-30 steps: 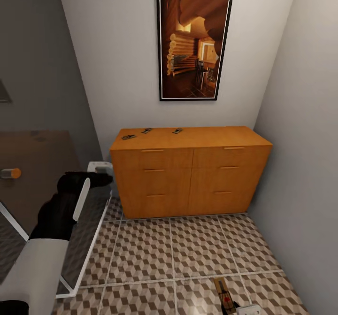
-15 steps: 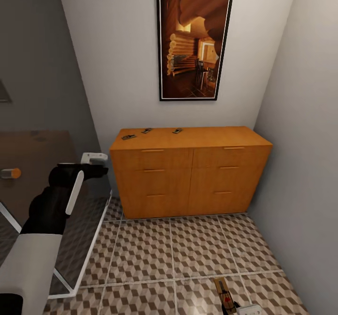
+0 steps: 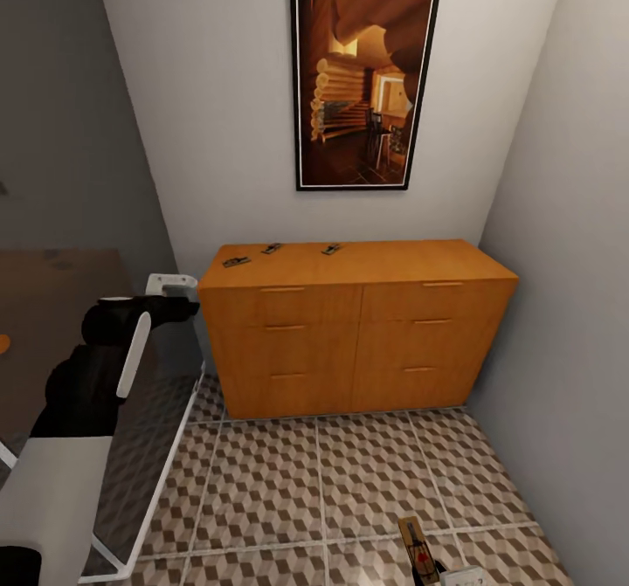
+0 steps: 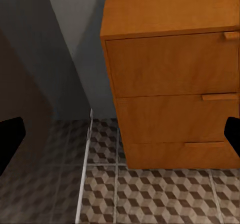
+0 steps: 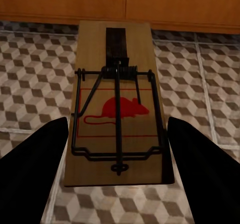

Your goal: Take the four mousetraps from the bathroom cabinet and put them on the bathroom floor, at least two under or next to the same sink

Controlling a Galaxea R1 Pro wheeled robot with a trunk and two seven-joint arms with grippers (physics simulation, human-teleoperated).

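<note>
The left gripper [image 3: 171,286] is hovering beside the cabinet [image 3: 354,324], its fingers spread wide and empty — apparently lining up on the three mousetraps [image 3: 235,262] lying on the cabinet's top. Farther right, the right gripper [image 5: 117,149] is carrying a fourth trap [image 5: 118,119] between parted fingers over the bathroom floor [image 3: 349,481] — whether they are actually clamping it, I cannot tell.

A tall black-framed picture [image 3: 365,78] of a log-cabin interior hangs at twelve o'clock on the pale wall [image 3: 218,132]. A dark glass panel with a white frame [image 3: 157,472] stands at eight o'clock.
</note>
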